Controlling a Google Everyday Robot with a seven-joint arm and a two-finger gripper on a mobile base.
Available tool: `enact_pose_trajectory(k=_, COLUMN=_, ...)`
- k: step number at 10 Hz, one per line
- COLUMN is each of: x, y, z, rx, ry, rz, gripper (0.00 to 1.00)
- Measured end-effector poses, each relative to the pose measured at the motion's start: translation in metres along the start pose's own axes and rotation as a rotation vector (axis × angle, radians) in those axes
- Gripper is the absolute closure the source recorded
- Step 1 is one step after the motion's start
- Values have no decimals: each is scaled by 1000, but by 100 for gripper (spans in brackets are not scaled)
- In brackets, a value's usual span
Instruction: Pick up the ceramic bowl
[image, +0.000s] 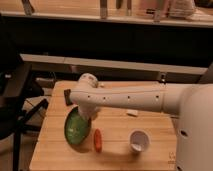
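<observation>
The ceramic bowl (75, 128) is wide, shallow and green with a glossy inside. It is held tilted steeply in the air over the left part of the wooden table (120, 157), its inside facing the camera. My white arm reaches in from the right, and the gripper (86, 115) is at the bowl's upper right rim, mostly hidden under the wrist. A small orange-red carrot-like piece (98, 140) lies just right of the bowl. A small white cup (139, 141) stands further right.
A small dark object (66, 96) lies near the table's back left edge. A small white piece (132, 112) lies under the arm. A dark chair (12, 100) stands to the left of the table. A long counter (125, 67) runs behind it.
</observation>
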Motion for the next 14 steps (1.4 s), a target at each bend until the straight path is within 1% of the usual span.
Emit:
enact_pose_trajectory(k=6, x=7, y=9, z=-6, rx=1, ry=13, rz=0, gripper=100)
enact_pose_trajectory(k=9, x=11, y=19, z=-8, rx=0, ry=16, rz=7, gripper=100)
enact_pose_trajectory(k=14, x=23, y=25, z=-14, rx=1, ry=23, rz=13, gripper=100)
